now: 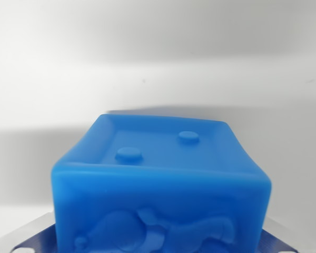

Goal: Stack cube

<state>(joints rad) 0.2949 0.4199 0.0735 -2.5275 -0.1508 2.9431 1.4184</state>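
A blue cube fills the lower middle of the wrist view, very close to the camera. Its top face has a raised rim and two round studs, and its near face carries a raised relief figure. My gripper is shut on the cube. One finger shows at the bottom left corner and the other at the bottom right, each pressed against a side of the cube. The cube's lower part and whatever lies under it are hidden. No other cube is in view.
A plain white surface stretches behind the cube. A soft grey shadow lies on it just beyond the cube's far edge, and another band of shadow runs along the left.
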